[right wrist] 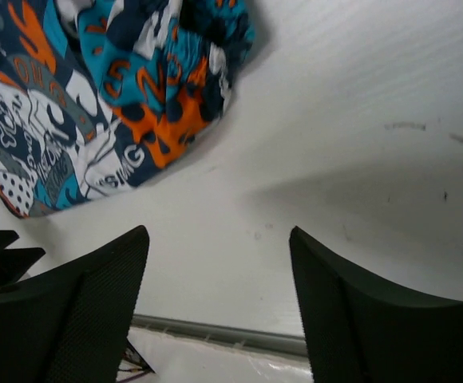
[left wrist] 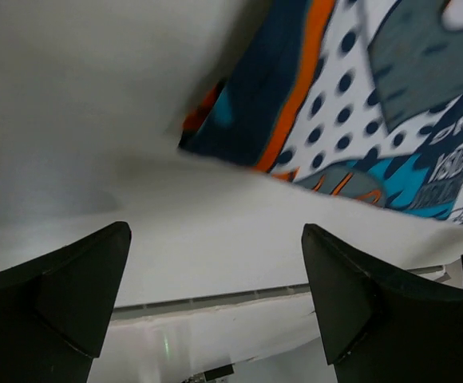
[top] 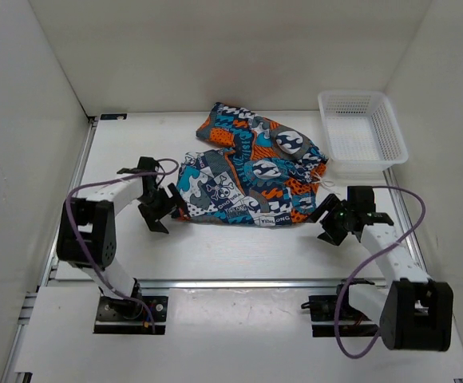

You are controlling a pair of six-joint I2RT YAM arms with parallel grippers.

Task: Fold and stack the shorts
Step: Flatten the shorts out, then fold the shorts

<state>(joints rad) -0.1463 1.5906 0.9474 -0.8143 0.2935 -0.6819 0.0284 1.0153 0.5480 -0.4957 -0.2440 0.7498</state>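
The shorts (top: 251, 167), patchwork print in navy, teal, orange, grey and white, lie loosely spread and rumpled in the middle of the white table. My left gripper (top: 161, 209) is open and empty, just left of the shorts' near left corner. In the left wrist view the polka-dot and lettered fabric (left wrist: 375, 104) lies beyond the fingers (left wrist: 72, 295). My right gripper (top: 330, 221) is open and empty, just right of the shorts' near right edge. In the right wrist view the shorts (right wrist: 112, 96) lie at the upper left, apart from the fingers (right wrist: 359, 311).
A white mesh basket (top: 362, 132) stands at the back right, close to the shorts' right edge. White walls enclose the table on three sides. A metal rail (top: 239, 282) runs along the near edge.
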